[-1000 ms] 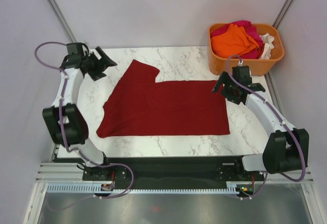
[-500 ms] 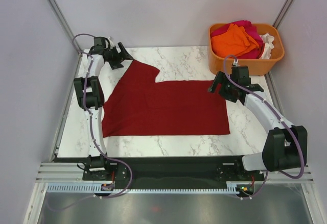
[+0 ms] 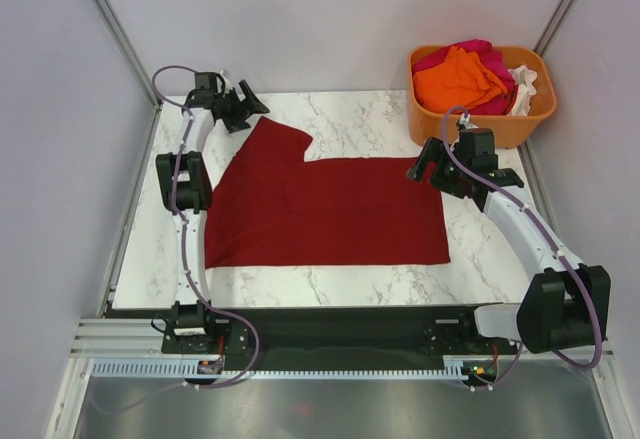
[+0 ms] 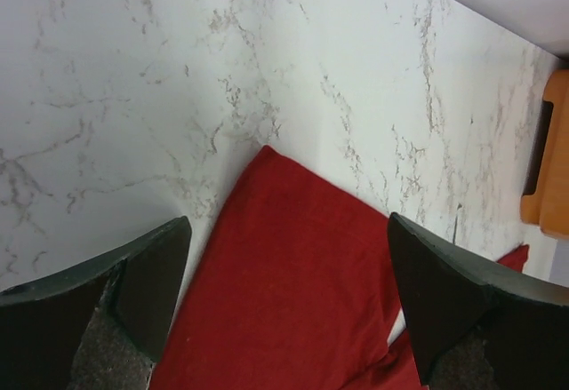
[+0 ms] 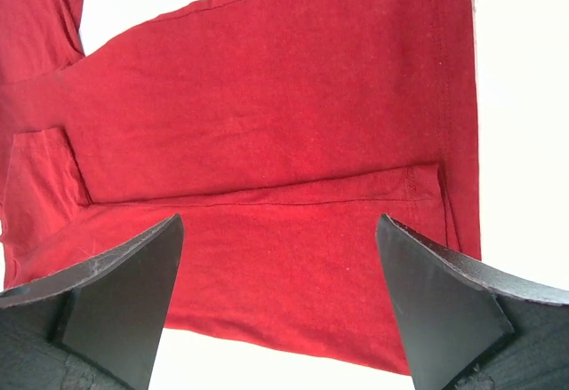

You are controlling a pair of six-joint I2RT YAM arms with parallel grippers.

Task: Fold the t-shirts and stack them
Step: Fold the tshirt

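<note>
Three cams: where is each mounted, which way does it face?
Top external: above, behind the bases, looking down on the table, dark red t-shirt and orange tub; left arm and right arm show.
Left wrist: on the left arm, down at the shirt's far sleeve; open left gripper shows.
Right wrist: on the right arm, down at its hem; open right gripper shows.
Shared: the t-shirt, in all three.

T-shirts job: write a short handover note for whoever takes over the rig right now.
Left tool: open, empty, over the dark red shirt at its far left sleeve.
Right tool: open, empty, over that shirt's far right corner.
Dark red shirt lies partly folded on the table; orange shirt, pink shirt and white shirt are heaped in the tub.
Done: nothing stacked.
Left: finish folding the red one, then fold and stack the others.
</note>
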